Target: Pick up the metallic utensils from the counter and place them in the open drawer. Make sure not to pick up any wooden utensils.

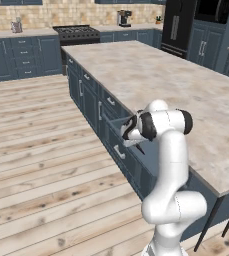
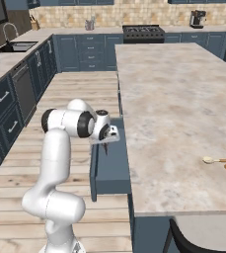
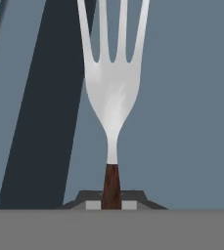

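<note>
A white robot arm stands beside a kitchen island. Its end effector (image 3: 111,201) is closed on the dark brown handle of a silver fork (image 3: 112,93), tines pointing away from the hand. The fork hangs over the open drawer (image 2: 110,168), whose blue-grey floor lies behind it. The drawer juts from the island's dark blue cabinets below the marbled worktop (image 2: 173,113). On the near part of the worktop, well in from the drawer side, two wooden spoons (image 2: 223,163) lie side by side, one pale, one orange-brown.
</note>
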Motion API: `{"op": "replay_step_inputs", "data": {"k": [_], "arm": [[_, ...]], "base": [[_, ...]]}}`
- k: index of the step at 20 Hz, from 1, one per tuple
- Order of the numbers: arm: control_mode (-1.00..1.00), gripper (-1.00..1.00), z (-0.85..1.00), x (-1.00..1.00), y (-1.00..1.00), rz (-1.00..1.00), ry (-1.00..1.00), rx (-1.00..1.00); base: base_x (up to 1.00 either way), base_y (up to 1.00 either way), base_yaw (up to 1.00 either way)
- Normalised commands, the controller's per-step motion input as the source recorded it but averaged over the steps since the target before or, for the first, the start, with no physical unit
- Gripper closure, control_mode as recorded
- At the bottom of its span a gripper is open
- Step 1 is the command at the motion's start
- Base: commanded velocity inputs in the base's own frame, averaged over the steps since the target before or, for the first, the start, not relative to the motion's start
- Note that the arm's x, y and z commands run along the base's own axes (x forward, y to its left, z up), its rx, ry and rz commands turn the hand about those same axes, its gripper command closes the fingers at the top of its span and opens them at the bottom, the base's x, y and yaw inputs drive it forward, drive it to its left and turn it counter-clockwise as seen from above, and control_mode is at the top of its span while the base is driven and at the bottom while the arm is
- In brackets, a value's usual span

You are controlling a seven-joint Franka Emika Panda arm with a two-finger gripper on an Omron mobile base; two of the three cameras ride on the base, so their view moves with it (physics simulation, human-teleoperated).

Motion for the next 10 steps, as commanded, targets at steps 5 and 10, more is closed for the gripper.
{"op": "replay_step_inputs", "data": {"k": [5,10], "arm": [[-1.0,1.0,-0.16,0.14,0.01,0.0,0.01,0.02],[-1.0,1.0,-0.9,-0.5,0.93,0.0,0.05,0.01]], "base": [[0.0,0.0,0.0],[0.0,0.0,0.0]]}}
